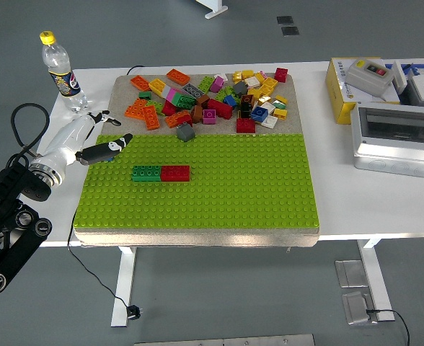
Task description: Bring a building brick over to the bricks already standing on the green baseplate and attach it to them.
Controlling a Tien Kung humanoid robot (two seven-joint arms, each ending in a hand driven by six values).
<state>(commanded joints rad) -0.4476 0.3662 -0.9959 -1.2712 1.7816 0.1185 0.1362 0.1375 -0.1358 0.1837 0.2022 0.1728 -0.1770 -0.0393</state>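
You can't really see much of the blue brick the left hand (89, 140) has between its fingers; only a sliver of blue peeks out there; the left arm (10, 216) runs off the picture's left edge and lower corner; the grey case (398, 137) and the yellow box (342, 86) behind it get clipped on the right; in the loose brick pile (212, 97) plenty of pieces bury each other.
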